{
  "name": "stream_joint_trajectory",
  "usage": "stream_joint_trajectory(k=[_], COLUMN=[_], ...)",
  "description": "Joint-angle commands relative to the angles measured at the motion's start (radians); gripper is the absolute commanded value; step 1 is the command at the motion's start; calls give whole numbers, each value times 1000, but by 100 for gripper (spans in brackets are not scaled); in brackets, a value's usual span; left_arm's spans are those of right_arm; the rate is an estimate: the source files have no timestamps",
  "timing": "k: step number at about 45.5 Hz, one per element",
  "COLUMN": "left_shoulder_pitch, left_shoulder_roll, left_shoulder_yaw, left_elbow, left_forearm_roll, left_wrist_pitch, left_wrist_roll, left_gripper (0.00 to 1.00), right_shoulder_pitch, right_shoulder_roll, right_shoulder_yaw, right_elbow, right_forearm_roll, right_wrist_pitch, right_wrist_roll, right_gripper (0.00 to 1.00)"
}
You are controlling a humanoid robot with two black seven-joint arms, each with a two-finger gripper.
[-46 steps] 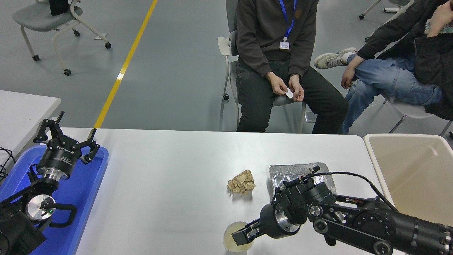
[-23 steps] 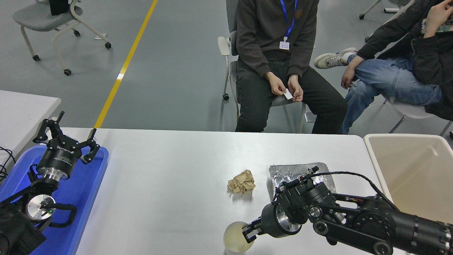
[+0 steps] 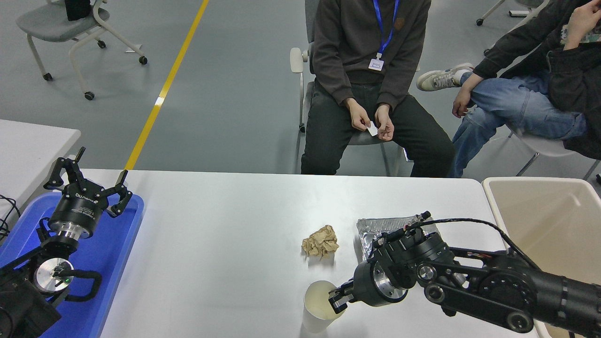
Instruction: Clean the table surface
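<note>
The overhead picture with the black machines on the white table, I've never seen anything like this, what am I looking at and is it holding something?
This is one view from a camera high on a robot, looking down over its white table. The two black limbs are its arms. The left pincer is open and parked over a blue tray. The right pincer is shut on the rim of a paper cup, which looks lifted and tilted. Also on the table lie a crumpled brown paper ball and a silver foil tray, partly behind the arm. A beige bin stands at the right. Two people sit beyond the table.
</note>
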Motion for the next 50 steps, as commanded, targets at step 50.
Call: stream_joint_trajectory(k=[50], left_shoulder_pitch=[0], left_shoulder_roll=[0], left_shoulder_yaw=[0], left_elbow=[0], left_forearm_roll=[0], left_wrist_pitch=[0], left_wrist_roll=[0], left_gripper=[100], right_shoulder_pitch=[505], right_shoulder_roll=[-377], right_shoulder_yaw=[38], right_elbow=[22], right_forearm_roll=[414], right_wrist_pitch=[168], right_wrist_roll=[-14], right_gripper=[0])
